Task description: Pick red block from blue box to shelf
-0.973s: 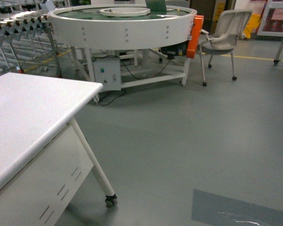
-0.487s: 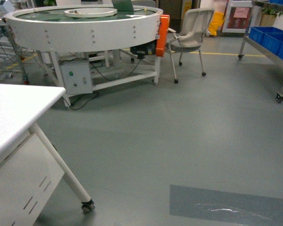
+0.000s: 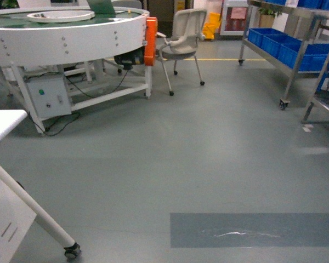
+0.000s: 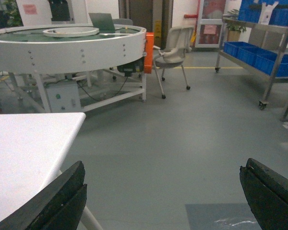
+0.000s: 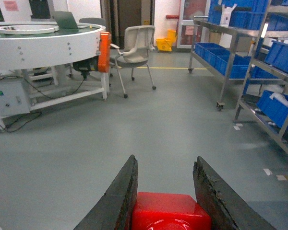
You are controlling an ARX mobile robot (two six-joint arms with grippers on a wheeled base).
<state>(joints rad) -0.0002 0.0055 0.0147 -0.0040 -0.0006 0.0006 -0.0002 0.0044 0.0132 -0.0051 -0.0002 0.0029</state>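
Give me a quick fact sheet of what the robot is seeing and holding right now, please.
Place: workshop with grey floor
Right claw: shut on the red block
Left claw: open, nothing between its fingers
Shelf: steel rack with blue crates, ahead to the right
Other furniture: round white conveyor table, pale chair, white table at left
Blue box: several in the rack

Even indoor light, soft focus
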